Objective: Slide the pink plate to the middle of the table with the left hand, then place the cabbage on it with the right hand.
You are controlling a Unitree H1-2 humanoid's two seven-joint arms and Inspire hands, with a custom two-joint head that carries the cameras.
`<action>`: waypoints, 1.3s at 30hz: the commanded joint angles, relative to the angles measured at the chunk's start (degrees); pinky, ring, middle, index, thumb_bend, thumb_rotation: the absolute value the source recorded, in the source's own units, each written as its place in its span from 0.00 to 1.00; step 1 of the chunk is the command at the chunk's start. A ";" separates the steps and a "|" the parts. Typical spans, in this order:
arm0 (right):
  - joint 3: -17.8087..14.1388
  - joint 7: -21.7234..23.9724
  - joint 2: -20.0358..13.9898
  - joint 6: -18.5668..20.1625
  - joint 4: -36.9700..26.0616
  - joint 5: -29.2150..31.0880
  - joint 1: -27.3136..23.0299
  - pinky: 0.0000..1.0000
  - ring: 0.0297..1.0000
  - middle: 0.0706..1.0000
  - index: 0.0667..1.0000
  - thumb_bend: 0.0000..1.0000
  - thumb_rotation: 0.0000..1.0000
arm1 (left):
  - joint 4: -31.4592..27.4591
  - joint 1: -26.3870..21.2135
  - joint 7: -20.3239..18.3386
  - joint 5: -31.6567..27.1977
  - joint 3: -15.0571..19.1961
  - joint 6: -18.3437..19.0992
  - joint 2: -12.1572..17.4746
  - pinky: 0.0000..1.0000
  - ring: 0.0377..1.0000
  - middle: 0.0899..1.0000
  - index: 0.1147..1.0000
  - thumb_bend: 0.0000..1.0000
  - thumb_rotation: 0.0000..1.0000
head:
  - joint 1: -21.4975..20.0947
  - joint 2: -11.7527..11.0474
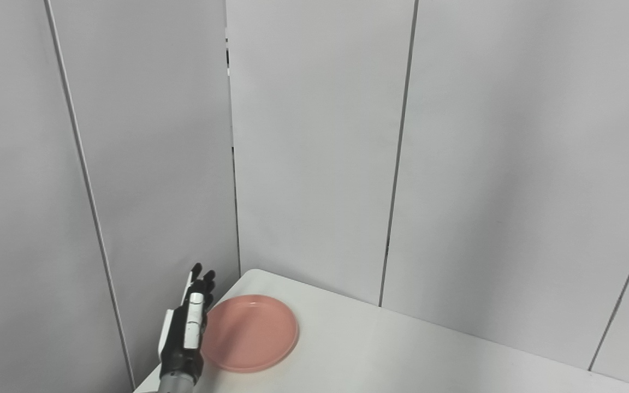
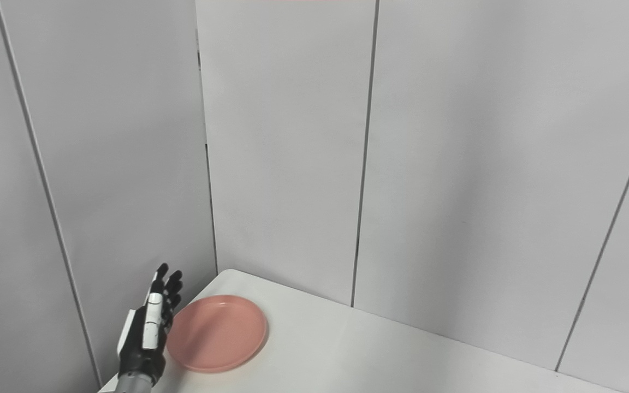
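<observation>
**Left hand beside the pink plate at the desk's far-left corner**

Seen from the head cameras: a white desk (image 1: 413, 355) with a smooth matte top and a rounded far-left corner, filling only the lower part of both views. Behind it, pale grey wall panels (image 1: 314, 153) divided by thin dark vertical seams, meeting in a corner just behind the desk's rounded end. Soft, even light; only a faint shadow under the plate's near rim.

Lying flat near that far-left corner, close to the desk's left edge: a pink plate (image 1: 251, 334), round, shallow, with a low raised rim and nothing on it. Well left of the desk's middle.

Coming up from the bottom edge on the left: the left hand (image 1: 186, 327), black with white plates on its back, standing edge-up just beside the plate's left rim. Fingers (image 2: 168, 284) stretched out and a little apart, pointing away toward the wall, gripping nothing. Whether the hand's side actually touches the rim cannot be told from either view.

Right hand outside both views. No cabbage within either view.
</observation>
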 commanded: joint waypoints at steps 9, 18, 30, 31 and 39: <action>1.71 1.48 0.81 0.90 -1.75 0.77 5.19 1.00 1.00 1.00 1.00 0.64 0.88 | 1.54 -2.90 0.67 -0.78 2.20 -2.79 4.04 0.92 0.88 0.86 0.88 0.81 1.00 | -0.67 1.78; 1.86 1.15 0.94 4.98 -7.48 1.86 7.61 1.00 1.00 1.00 1.00 0.64 0.85 | 4.64 -4.56 -0.20 0.45 1.48 1.47 8.69 0.87 0.85 0.83 0.83 0.83 1.00 | 0.01 4.21; 1.71 0.94 0.73 7.93 -10.92 2.66 8.27 1.00 1.00 1.00 1.00 0.65 0.85 | 14.46 -7.52 -7.25 -2.35 -0.60 1.44 13.97 0.79 0.78 0.77 0.77 0.83 1.00 | 0.88 6.90; 1.69 1.04 0.71 7.93 -10.97 2.91 8.27 1.00 1.00 1.00 1.00 0.65 0.85 | 15.26 -7.77 -7.39 -2.19 -0.76 1.19 14.07 0.78 0.77 0.75 0.75 0.83 1.00 | 0.88 6.90; 1.19 0.62 0.73 10.64 -12.38 5.21 8.57 1.00 1.00 1.00 1.00 0.68 0.81 | 23.77 -10.23 -11.04 -3.95 -1.29 -2.82 13.41 0.74 0.75 0.73 0.72 0.86 1.00 | 1.01 8.03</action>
